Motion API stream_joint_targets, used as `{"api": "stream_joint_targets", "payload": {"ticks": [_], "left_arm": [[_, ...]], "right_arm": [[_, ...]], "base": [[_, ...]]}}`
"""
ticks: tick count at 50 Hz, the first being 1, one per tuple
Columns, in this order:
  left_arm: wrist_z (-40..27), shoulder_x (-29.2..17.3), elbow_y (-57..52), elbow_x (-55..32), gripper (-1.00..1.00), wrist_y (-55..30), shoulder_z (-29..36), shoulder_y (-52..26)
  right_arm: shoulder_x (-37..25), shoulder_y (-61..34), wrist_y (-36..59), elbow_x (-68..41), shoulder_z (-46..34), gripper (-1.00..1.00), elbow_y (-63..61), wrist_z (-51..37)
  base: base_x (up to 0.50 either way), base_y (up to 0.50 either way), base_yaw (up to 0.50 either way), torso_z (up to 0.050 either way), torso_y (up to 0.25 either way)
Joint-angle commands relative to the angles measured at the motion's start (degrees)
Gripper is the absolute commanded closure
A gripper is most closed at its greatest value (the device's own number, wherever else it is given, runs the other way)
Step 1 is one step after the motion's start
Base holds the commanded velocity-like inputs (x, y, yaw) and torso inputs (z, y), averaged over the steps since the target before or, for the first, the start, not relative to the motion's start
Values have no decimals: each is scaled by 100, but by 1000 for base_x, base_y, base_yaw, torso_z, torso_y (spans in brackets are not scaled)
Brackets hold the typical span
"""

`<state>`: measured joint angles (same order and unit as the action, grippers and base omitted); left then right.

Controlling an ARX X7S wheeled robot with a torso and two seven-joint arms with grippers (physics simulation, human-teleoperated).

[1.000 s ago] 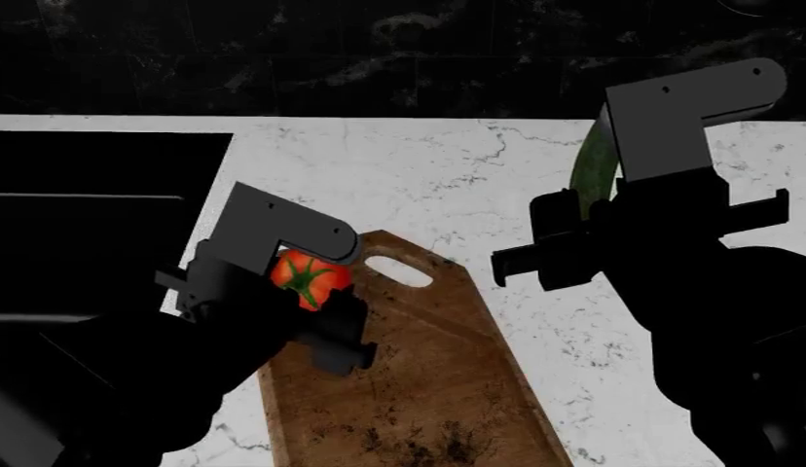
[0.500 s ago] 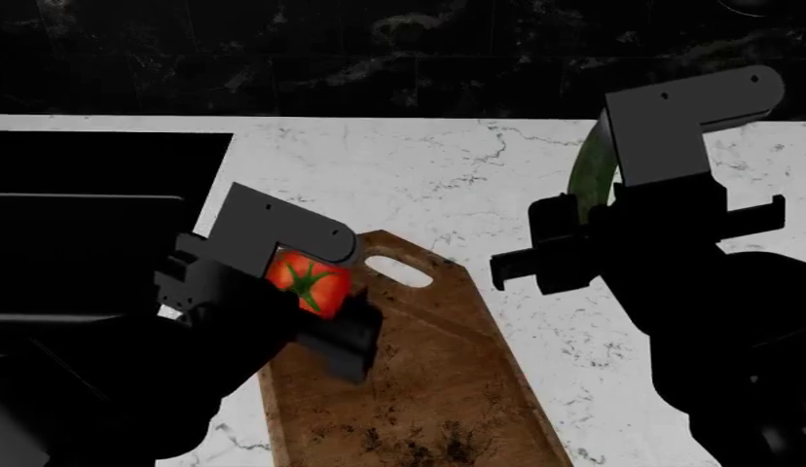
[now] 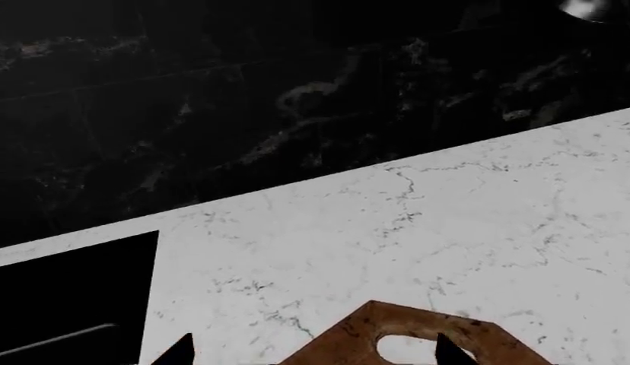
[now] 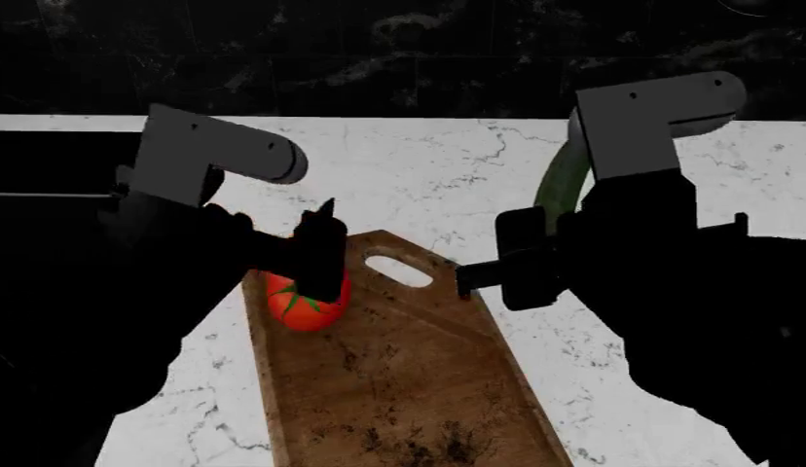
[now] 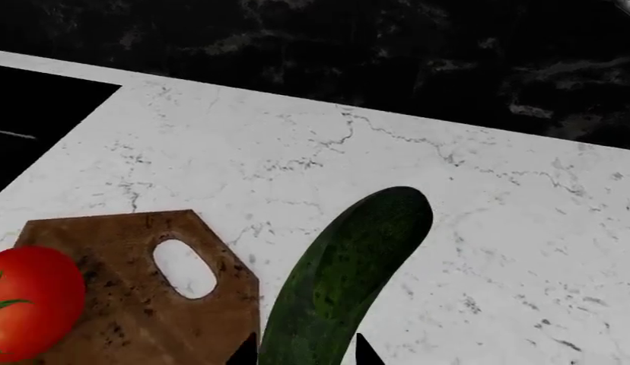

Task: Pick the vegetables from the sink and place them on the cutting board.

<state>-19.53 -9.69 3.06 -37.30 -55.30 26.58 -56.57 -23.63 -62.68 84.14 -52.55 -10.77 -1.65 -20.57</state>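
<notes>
I have the tomato [image 4: 303,304] sitting on the cutting board [image 4: 417,389] near its slotted end, just below the left gripper [image 4: 318,255], which hovers over it with nothing between its tips; in the left wrist view the two tips sit well apart, so I read those jaws as spread and empty. The cucumber [image 5: 345,281] is clamped upright in the right gripper [image 5: 300,351], its free end pointing up toward the back wall, above the marble counter [image 4: 442,175] beside the board. The sink [image 4: 53,165] lies off to the left. For the step in hand I judge I should swing the right arm left over the bare wood, tilt the cucumber flat, lower it until it touches, then release, keeping clear of the tomato so it doesn't roll.
</notes>
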Motion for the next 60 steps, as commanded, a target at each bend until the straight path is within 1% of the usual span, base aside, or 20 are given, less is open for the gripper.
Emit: {"api": "stream_joint_targets", "payload": {"ticks": [1,2,4,9,10,14,20,26,37,56,60], "left_arm": [[-205,-63,73,-22,-100,292,-393,-52],[-250,-63,112,-30,-100,313,-466,-69],[-374,-42,185,-38,-100,359,-616,-82],[-472,-96,-26,-213,-100,424,-937,-60],[-484,-105,-32,-219,-100,466,-977,-30],[-556,-123,-80,-241,-100,499,-1056,0],[-547,-140,-64,-243,-100,555,-1046,61],[-556,-166,-140,-254,-100,549,-1012,66],[-543,-168,-56,-213,-100,605,-918,83],[-512,-175,52,-229,-100,660,-846,60],[-523,-187,46,-234,-100,656,-837,50]], "right_arm": [[34,-853,566,-2521,-436,100,931,-1528],[2,-964,564,-2793,-673,100,1051,-1685],[-9,-1089,558,-3309,-906,100,1361,-1957],[-15,-1420,544,-3960,-1723,100,1874,-2054],[-40,-1486,543,-3961,-1948,100,2002,-1873],[-35,-1710,540,-4306,-2448,100,2405,-1783],[-23,-1747,451,-4467,-2916,100,2563,-1627],[-42,-1759,374,-4491,-3163,100,2600,-1486],[-161,-1611,226,-4679,-3369,100,2458,-1527],[-198,-1493,-92,-4281,-3679,100,2417,-991],[-196,-1510,-87,-4342,-3708,100,2409,-1041]], "base": [[0,0,0,0,0],[0,0,3,0,0],[0,0,0,0,0],[0,0,0,0,0],[0,0,0,0,0],[0,0,0,0,0],[0,0,0,0,0],[0,0,0,0,0],[0,0,0,1,0],[0,0,0,0,1],[0,0,0,0,0]]}}
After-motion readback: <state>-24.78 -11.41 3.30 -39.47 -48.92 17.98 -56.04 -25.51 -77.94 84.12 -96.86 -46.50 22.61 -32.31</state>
